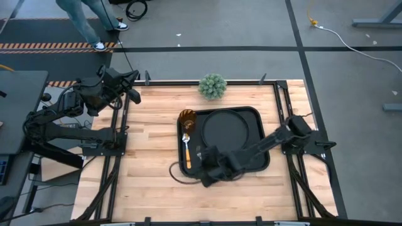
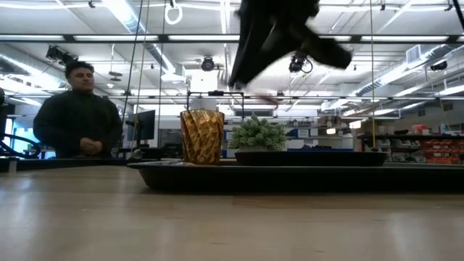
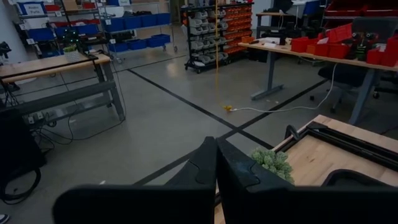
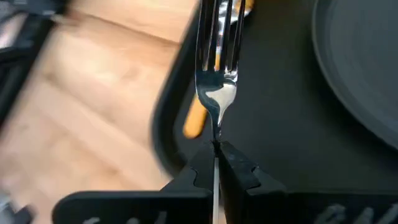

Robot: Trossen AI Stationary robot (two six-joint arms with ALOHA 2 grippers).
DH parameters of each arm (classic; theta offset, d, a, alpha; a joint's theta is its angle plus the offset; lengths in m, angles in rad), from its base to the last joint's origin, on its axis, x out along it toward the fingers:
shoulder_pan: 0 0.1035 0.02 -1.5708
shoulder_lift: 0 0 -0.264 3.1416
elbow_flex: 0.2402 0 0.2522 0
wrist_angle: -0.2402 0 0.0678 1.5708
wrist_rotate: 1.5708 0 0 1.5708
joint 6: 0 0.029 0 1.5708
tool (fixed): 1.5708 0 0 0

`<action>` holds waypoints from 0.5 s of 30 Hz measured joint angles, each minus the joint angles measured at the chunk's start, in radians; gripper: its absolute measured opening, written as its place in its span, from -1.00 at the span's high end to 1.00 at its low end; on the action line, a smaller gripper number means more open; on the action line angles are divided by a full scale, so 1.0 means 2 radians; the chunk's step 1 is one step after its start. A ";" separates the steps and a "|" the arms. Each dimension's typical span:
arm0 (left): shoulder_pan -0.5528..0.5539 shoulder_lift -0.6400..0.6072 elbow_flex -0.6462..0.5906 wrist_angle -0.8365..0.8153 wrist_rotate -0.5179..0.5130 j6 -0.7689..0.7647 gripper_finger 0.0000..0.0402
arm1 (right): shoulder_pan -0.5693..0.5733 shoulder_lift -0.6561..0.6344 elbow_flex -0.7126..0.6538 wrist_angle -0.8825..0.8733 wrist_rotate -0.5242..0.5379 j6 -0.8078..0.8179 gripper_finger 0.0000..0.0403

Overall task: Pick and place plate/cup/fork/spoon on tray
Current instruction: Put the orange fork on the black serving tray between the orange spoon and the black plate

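Observation:
The black tray (image 1: 260,157) lies mid-table with the round plate (image 1: 226,129) on it. The amber cup (image 1: 188,117) stands upright on the tray's far left corner, and it also shows in the low view (image 2: 202,136). The spoon (image 1: 186,147) lies flat along the tray's left side. My right gripper (image 4: 216,152) hangs over the tray's near left part (image 1: 202,157), shut on the fork (image 4: 217,50). The fork's tines reach out over the spoon's orange handle (image 4: 195,122). My left gripper (image 3: 216,180) waits shut, high at the table's far left corner. My right gripper pinches the fork between its two fingertips at the silver neck (image 4: 216,132) just behind the tines. The handle is hidden between the fingers. The fingers slant down toward the far edge and the fork runs along them, tines leading. It is lifted clear above the tray.
A small green plant (image 1: 213,86) stands at the table's far edge, behind the tray. A dark cable loops on the wood by the tray's near left corner (image 1: 176,174). A person (image 2: 76,112) stands beyond the table at the left of the low view. Bare wood lies left of the tray.

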 joint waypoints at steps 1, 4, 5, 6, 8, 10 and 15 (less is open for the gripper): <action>0.000 0.000 0.000 0.000 0.000 0.000 0.95 | -0.009 0.006 0.000 0.000 -0.007 0.000 0.95; 0.000 0.000 0.000 0.000 0.000 0.000 0.95 | -0.035 0.023 0.000 0.000 -0.023 -0.001 0.94; 0.000 0.000 0.000 0.000 0.000 0.000 0.95 | -0.043 0.028 0.000 0.000 -0.028 -0.002 0.94; 0.000 0.000 0.000 0.000 0.000 0.000 0.95 | -0.052 0.032 0.000 0.000 -0.033 -0.006 0.94; 0.000 0.000 0.000 0.000 0.000 0.000 0.95 | -0.069 0.039 0.000 0.000 -0.039 -0.020 0.94; 0.000 0.000 0.000 0.000 0.000 0.000 0.95 | -0.085 0.041 0.000 -0.002 -0.044 -0.035 0.94; 0.000 0.000 0.000 0.000 0.000 0.000 0.95 | -0.121 0.046 -0.001 0.032 -0.054 -0.088 0.94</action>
